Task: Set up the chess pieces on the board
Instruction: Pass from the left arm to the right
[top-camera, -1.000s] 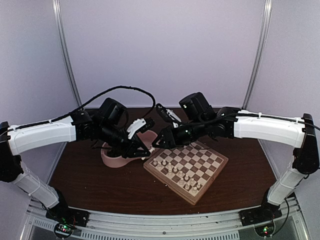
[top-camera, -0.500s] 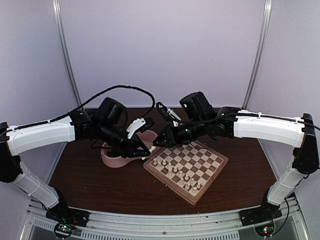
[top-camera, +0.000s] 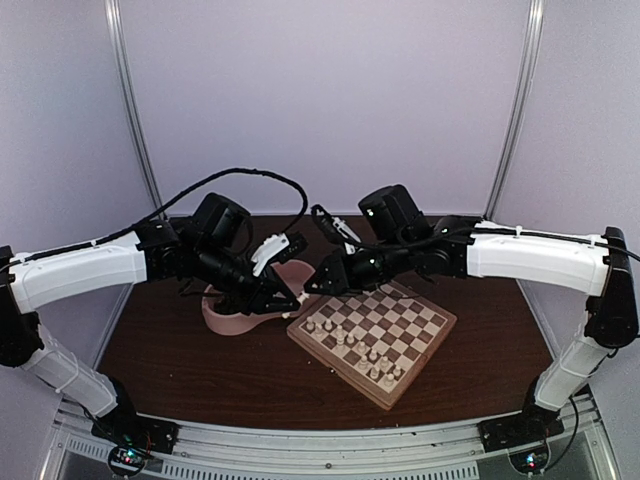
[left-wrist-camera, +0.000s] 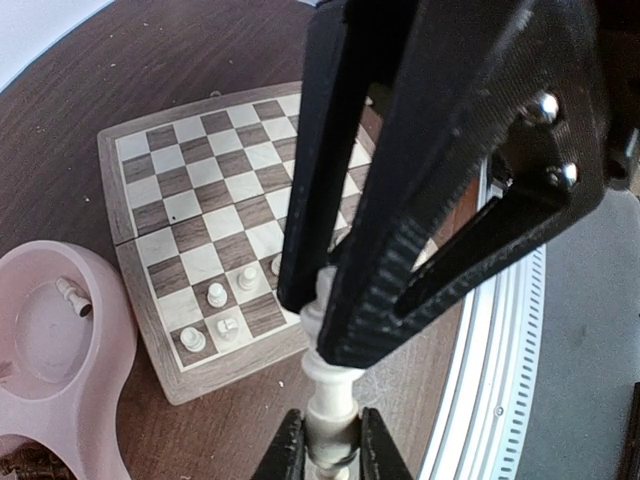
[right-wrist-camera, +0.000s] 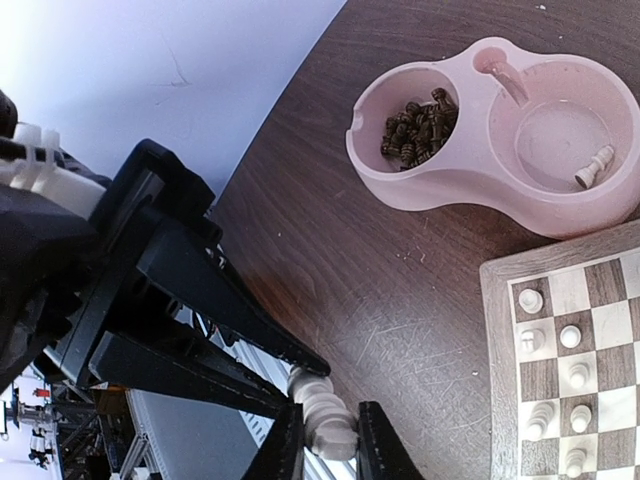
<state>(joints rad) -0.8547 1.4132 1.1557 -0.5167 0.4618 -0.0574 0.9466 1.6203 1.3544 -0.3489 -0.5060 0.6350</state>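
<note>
Mid-air handover: left claw (left-wrist-camera: 328, 445) and right claw (right-wrist-camera: 322, 440) are both clenched on one cream chessman (left-wrist-camera: 328, 385), over the worktop (top-camera: 200, 370) by the pink dish (right-wrist-camera: 455, 212), near the board (top-camera: 425, 322) corner.
Risk: if either pulls before the other lets go, the chessman twists out, drops and scatters the placed pieces (top-camera: 340, 337).
Since a second ago: right claw closed on it; arms barely moved.

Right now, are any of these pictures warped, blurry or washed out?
Top view: the lens bends the frame poles outward. Left wrist view: the board shows bowed edges. Right wrist view: the wall at upper left is bluish-lavender, not washed out, and the pink dish stays sharp.
</note>
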